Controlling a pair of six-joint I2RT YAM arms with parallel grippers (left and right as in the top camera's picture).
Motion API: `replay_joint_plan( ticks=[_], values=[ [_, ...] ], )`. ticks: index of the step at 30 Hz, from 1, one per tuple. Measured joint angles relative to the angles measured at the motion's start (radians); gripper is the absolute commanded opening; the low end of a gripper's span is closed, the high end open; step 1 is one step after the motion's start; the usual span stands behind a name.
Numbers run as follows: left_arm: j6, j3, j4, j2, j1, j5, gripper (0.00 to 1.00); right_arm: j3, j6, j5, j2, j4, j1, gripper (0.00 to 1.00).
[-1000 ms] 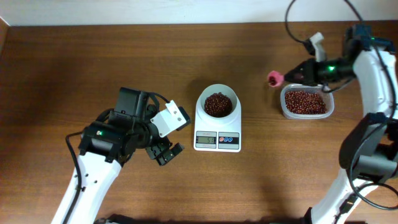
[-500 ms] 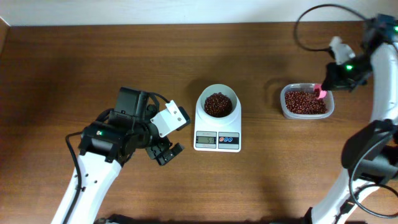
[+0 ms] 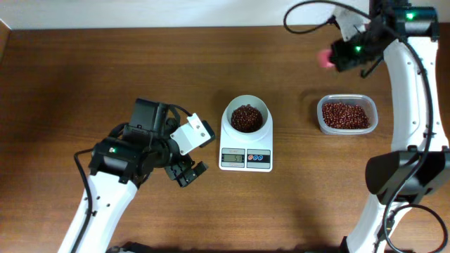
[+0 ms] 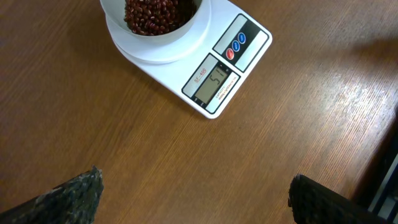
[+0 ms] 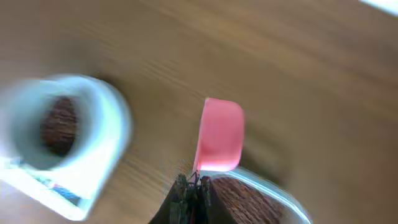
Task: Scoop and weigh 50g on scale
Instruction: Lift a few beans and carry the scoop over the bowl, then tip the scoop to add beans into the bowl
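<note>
Scale (image 3: 246, 144) lies far-to-near, display (image 3: 233, 159) nearest robot.

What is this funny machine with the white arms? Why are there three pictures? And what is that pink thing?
It is a robot with two arms, working at a wooden table. One picture looks down from above. The other two come from little cameras on the robot's wrists, so each one sees what its own arm points at. In the middle stands a scale with a white bowl of red beans on it. To its right is a clear tub with more beans. The left gripper is open and holds nothing. The right gripper is shut on the pink thing, which is a scoop, and holds it up near the tub.
</note>
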Motion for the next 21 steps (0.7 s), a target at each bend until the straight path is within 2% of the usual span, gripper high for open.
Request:
replay_joint_plan(
  ticks=[3, 7, 12, 21],
  values=[
    [0.0, 0.0, 0.0, 0.0, 0.0, 0.0, 0.99, -0.001, -0.021, -0.151, 0.0, -0.002, 0.034, 0.04],
    [0.0, 0.0, 0.0, 0.0, 0.0, 0.0, 0.99, -0.028, -0.054, -0.224, 0.0, -0.034, 0.165, 0.04],
    [0.0, 0.0, 0.0, 0.0, 0.0, 0.0, 0.99, -0.106, -0.079, -0.237, 0.0, -0.041, 0.257, 0.04],
    [0.0, 0.0, 0.0, 0.0, 0.0, 0.0, 0.99, -0.246, -0.083, -0.147, 0.001, 0.01, 0.287, 0.04]
  ],
)
